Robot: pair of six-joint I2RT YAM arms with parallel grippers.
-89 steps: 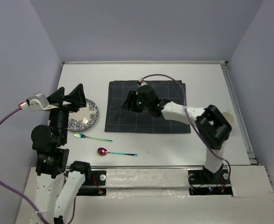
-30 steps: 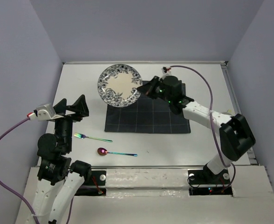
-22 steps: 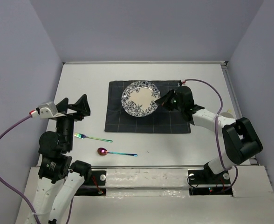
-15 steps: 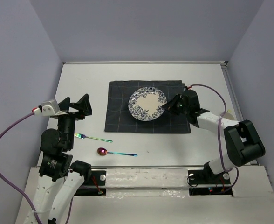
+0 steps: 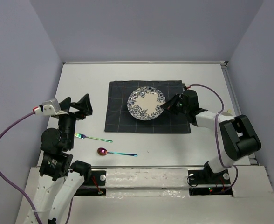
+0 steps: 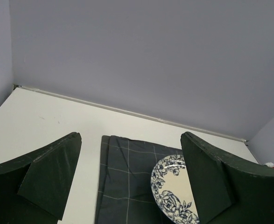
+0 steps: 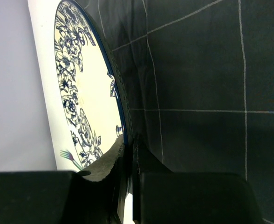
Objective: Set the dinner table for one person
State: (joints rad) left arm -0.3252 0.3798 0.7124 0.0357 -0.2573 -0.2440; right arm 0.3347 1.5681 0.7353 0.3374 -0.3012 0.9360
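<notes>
The left tool [image 5: 76, 101] hangs wide apart and empty over the left side of the white worktop [image 5: 81, 79], near a fork [image 5: 92, 137] and spoon [image 5: 117, 152]. Over the checked placemat [image 5: 120, 116] at mid-worktop, the right tool [image 5: 165, 106] is clamped on the right rim of the floral plate [image 5: 145, 103].

**Left arm** [image 5: 58, 142], lower left of the overhead view: white moulded link shells alternated with black cylindrical joint housings.
**Left gripper** [image 5: 75, 105]: two broad, wedge-shaped matte black fingers [image 6: 48, 179]. A white camera block [image 5: 49, 106] with a red tip sat behind them.
**Purple cable** [image 5: 16, 120]: ran in a wide loop from that block towards the lower edge.
**Right arm** [image 5: 207, 119], right of centre: the same white shells, with a bulky black elbow housing [image 5: 237, 137].
**Right gripper** [image 5: 165, 107]: black, square-edged finger blocks [image 7: 188, 196], one faced with a grey pad [image 7: 106, 163].
**Second purple cable** [image 5: 204, 85]: arched above the forearm.
**Base block** [image 5: 211, 179]: black.
**Red wires** [image 5: 99, 184]: thin, at the foot of the left arm.
</notes>
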